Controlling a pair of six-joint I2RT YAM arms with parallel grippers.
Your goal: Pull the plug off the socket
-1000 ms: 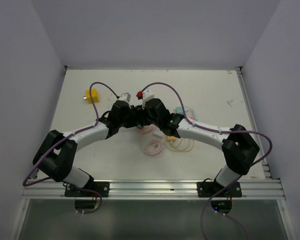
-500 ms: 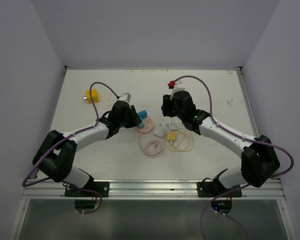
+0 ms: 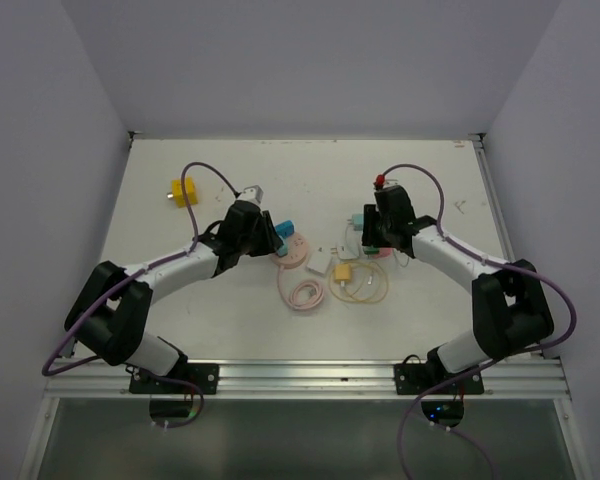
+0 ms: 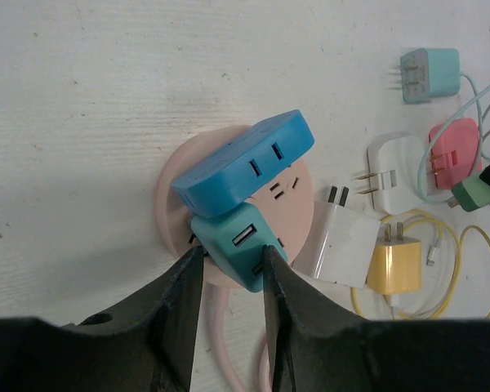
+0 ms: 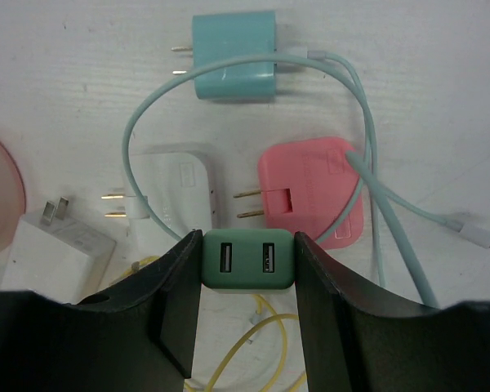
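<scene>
Green plug (image 5: 247, 255), well clear of the pink socket (image 4: 167, 204), sits pinched in the half-closed right gripper (image 5: 247, 278) above loose chargers (image 5: 310, 196) while the left gripper (image 4: 231, 261) clamps the teal plug (image 4: 237, 241) on that socket, so the pull looks done and release comes next.

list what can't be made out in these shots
teal plug prongs: left wrist, hidden under its body against the socket; seated or free, cannot tell.
green plug prongs: right wrist, only its USB face shows between the fingers.
socket: right wrist, cut off by the left edge.
top view: plugs too small to tell if gripped.
</scene>
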